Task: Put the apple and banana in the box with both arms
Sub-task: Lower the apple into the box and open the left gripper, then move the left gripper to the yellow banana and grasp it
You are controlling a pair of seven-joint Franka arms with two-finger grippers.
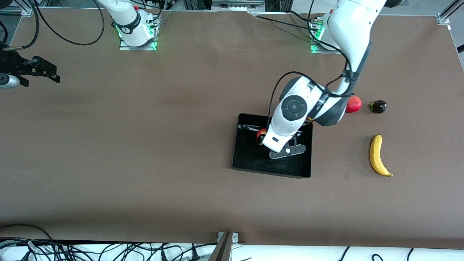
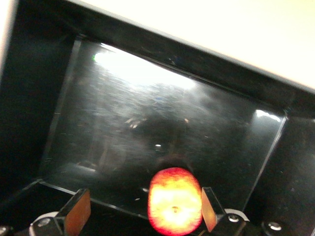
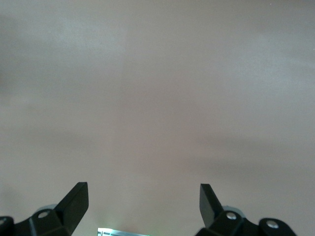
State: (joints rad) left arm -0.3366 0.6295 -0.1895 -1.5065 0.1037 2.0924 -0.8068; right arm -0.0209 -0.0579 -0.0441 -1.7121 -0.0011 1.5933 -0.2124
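The apple (image 1: 261,135), red with yellow patches, lies inside the black box (image 1: 272,172) at the end nearer the robots' bases. My left gripper (image 1: 275,143) is above it and stands open. In the left wrist view the apple (image 2: 174,206) sits between the orange pads (image 2: 78,214), close to one and well clear of the other, on the glossy box floor (image 2: 147,113). The banana (image 1: 378,155) lies on the table toward the left arm's end, outside the box. My right gripper (image 1: 52,75) hangs open over bare table (image 3: 157,98) at the right arm's end, with nothing between its fingers (image 3: 76,199).
A plain red round fruit (image 1: 353,104) and a small dark fruit (image 1: 378,106) lie on the table, farther from the front camera than the banana. The left arm's elbow partly covers the red fruit. Brown table (image 1: 145,145) spreads between the box and the right gripper.
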